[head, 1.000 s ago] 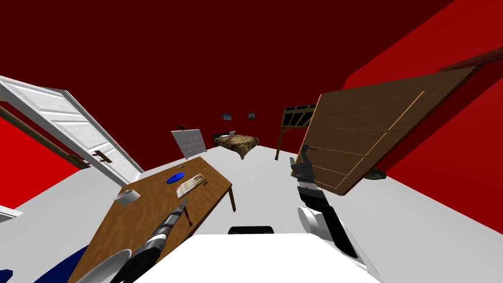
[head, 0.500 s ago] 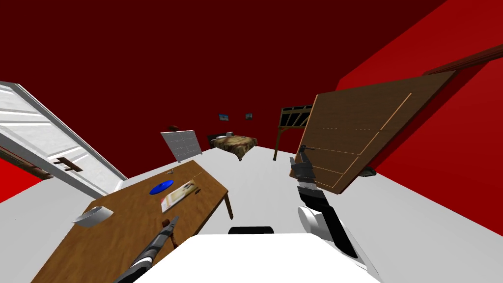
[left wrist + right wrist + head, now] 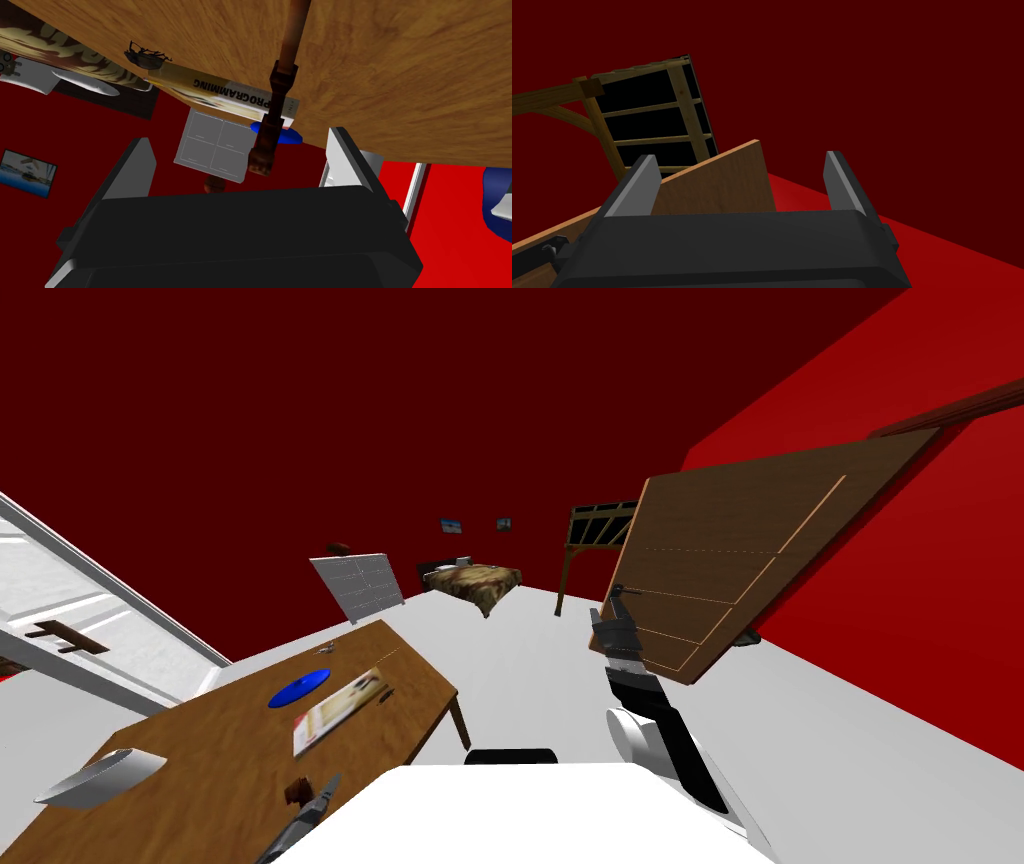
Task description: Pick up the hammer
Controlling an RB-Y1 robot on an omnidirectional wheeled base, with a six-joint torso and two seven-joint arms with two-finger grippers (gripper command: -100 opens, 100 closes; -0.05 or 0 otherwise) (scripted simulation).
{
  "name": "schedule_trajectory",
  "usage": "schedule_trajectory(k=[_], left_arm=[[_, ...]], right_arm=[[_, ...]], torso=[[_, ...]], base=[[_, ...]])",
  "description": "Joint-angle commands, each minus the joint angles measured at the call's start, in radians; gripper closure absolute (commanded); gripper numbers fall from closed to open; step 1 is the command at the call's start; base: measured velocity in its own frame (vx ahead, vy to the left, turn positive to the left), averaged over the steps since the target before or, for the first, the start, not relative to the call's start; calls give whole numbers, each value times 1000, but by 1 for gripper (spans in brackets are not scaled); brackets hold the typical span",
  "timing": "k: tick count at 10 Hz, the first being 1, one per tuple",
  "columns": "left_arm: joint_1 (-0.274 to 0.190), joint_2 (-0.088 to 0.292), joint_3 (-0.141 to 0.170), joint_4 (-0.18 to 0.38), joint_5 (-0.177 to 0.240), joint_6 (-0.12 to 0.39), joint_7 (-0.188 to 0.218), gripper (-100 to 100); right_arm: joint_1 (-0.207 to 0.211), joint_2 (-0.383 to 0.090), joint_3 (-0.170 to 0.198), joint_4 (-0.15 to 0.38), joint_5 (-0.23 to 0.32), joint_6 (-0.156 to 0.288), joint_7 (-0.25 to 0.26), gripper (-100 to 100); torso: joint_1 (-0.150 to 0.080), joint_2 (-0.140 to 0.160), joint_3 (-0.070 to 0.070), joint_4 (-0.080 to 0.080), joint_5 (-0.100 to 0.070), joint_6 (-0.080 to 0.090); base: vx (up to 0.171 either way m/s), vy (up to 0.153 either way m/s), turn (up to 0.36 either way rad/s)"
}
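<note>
Here, left tool (image 3: 240, 137) spread, low — hammer (image 3: 281, 75) ahead

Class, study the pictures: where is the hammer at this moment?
The hammer lies on the wooden table at the robot's left, near the robot's side of it and closer than the book. The left wrist view shows it just ahead of the open left gripper.
</note>
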Motion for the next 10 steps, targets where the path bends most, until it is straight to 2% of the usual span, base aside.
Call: schedule_trajectory(k=[1, 4, 5, 9, 10], left_arm=[[19, 11, -12, 31, -16, 27, 13, -100], [37, 33, -18, 113, -49, 53, 33, -100], [46, 51, -21, 157, -67, 67, 44, -100], [56, 78, -23, 202, -84, 81, 55, -100], [56, 74, -25, 189, -80, 82, 53, -100]], right_arm=[[0, 0, 0, 0, 0, 0, 0, 0], [0, 0, 0, 0, 0, 0, 0, 0], [0, 0, 0, 0, 0, 0, 0, 0], [0, 0, 0, 0, 0, 0, 0, 0], [0, 0, 0, 0, 0, 0, 0, 0]], torso=[[0, 0, 0, 0, 0, 0], [-1, -3, -1, -1, 0, 0], [-2, -2, -1, 0, 0, 0], [0, 2, 1, 0, 0, 0], [0, 4, 2, 1, 0, 0]], base=[[127, 4, -53], [149, -6, -43], [197, 4, -60], [90, 8, -20], [23, 1, -2]])
